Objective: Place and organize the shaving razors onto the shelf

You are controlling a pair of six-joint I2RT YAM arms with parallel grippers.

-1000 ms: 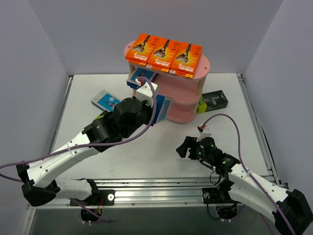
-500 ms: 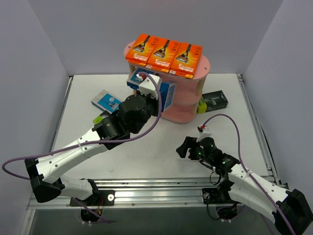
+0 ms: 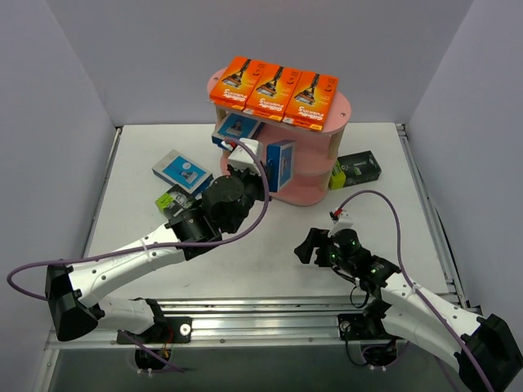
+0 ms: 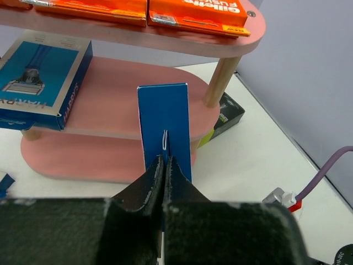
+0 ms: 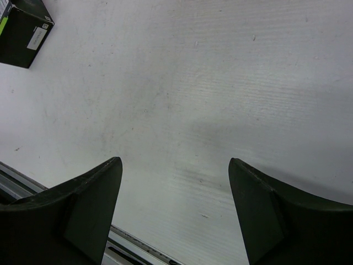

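My left gripper (image 4: 165, 163) is pinched tight on the lower edge of a blue pack (image 4: 164, 124), holding it upright at the front of the middle tier of the pink shelf (image 4: 110, 94). Whether it touches the board I can't quite tell. A blue-and-white pack (image 4: 41, 77) lies flat on that tier, to the left of mine. 3 orange packs (image 3: 274, 87) sit side by side on the top tier. On the table (image 3: 270, 245), a second blue-and-white pack (image 3: 181, 170) and a small black-and-lime pack (image 3: 173, 198) lie left of the shelf. A larger black-and-lime pack (image 3: 355, 169) lies just right of it. My right gripper (image 5: 174, 163) hangs spread wide over bare tabletop, holding nothing.
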